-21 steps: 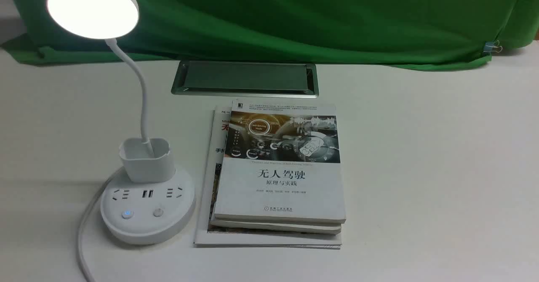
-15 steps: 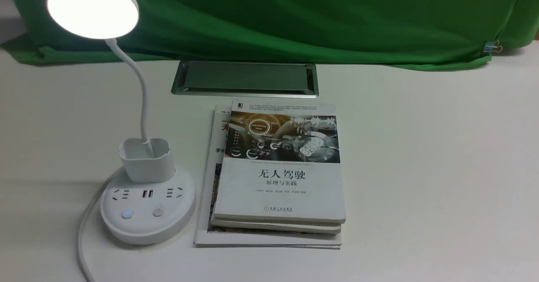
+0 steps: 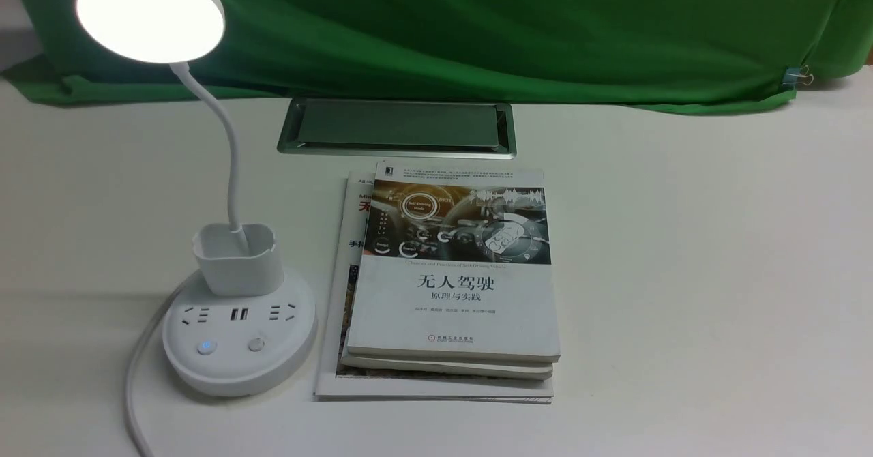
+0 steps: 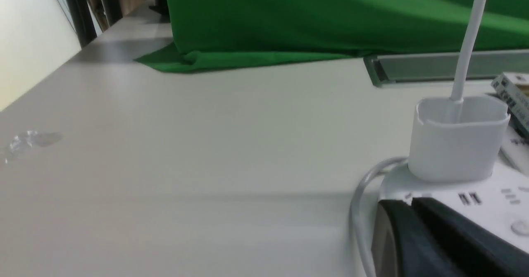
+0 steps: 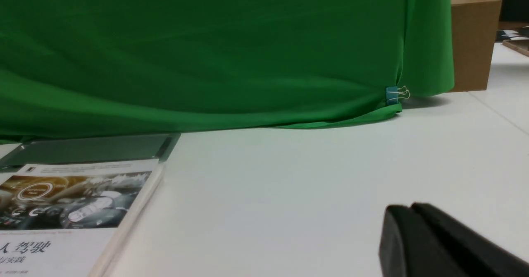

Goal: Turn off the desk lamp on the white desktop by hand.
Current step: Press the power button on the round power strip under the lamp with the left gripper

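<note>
Surface: the white desktop (image 3: 682,273), matte, off-white, seen from the robot's side.

Nearest: left gripper (image 4: 413,227), fingers pressed together with no gap, raised above the desk and short of the round base of the desk lamp (image 3: 239,334). It is not touching the lamp. Right gripper (image 5: 413,235), also clenched on nothing, sits over bare desk well apart from the lamp. Neither shows in the front view.

The lamp stands at the near left, its disc head glowing, so the switch-off is not yet done.

Risks, as judged:
- Wrong button. The blue-lit button (image 3: 205,347) and the plain button (image 3: 256,343) sit close together; which one governs the light cannot be told.
- An off-centre push could slide the base into the stack of books (image 3: 453,273) just beside it.
- A low approach may snag the cord (image 3: 133,389) or knock the cup and bendy neck.

Count, near to far:
- grippers: 2
- lamp: 1, with 2 buttons and 1 cord
- printed items in stack: apparently 3
- cable hatch (image 3: 395,126): 1
- green cloth (image 3: 477,27): 1
- binder clip (image 3: 794,76): 1
</note>
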Robot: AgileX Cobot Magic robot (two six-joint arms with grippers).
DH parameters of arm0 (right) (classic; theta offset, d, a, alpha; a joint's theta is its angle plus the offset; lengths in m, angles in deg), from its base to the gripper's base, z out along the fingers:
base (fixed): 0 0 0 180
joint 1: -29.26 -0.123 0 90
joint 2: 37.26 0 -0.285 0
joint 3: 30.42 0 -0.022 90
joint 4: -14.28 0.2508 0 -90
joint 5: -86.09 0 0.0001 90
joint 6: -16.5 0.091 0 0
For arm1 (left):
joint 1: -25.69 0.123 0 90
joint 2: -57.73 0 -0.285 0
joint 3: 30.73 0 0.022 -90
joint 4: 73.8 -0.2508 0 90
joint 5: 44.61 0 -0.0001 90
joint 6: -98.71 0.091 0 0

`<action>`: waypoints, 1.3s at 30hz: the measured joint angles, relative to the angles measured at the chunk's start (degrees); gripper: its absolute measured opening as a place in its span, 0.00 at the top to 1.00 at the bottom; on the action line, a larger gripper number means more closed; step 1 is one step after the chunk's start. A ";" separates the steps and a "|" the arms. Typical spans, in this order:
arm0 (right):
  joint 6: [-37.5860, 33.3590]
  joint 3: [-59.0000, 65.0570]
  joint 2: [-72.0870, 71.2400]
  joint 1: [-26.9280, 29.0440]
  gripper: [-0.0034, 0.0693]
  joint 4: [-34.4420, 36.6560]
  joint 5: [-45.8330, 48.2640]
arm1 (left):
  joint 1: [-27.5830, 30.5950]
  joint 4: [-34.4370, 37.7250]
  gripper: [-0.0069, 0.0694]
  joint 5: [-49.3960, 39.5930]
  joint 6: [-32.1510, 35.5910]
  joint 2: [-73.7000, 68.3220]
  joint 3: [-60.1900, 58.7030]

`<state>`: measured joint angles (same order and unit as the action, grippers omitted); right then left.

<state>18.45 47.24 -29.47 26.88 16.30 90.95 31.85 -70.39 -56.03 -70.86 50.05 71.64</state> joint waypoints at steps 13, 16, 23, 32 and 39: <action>0.00 0.00 0.00 0.00 0.90 0.00 0.00 | 0.00 0.00 0.89 11.43 0.00 0.00 0.00; 0.00 0.00 0.00 0.00 0.90 0.00 0.00 | 0.00 1.53 0.89 14.07 -1.30 0.00 0.00; 0.00 0.00 0.00 0.00 0.90 0.00 0.00 | 0.00 10.53 0.89 34.01 -22.44 0.05 0.34; 0.00 0.00 0.00 0.00 0.90 0.00 0.00 | 0.00 -3.41 0.89 -0.45 -28.04 -14.03 27.89; 0.00 0.00 0.00 0.00 0.90 0.00 0.00 | 0.07 -7.81 0.89 -15.54 -23.62 -31.67 35.05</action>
<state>18.45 47.24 -29.47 26.88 16.30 90.95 31.92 -78.20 -71.57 -94.48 18.38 106.69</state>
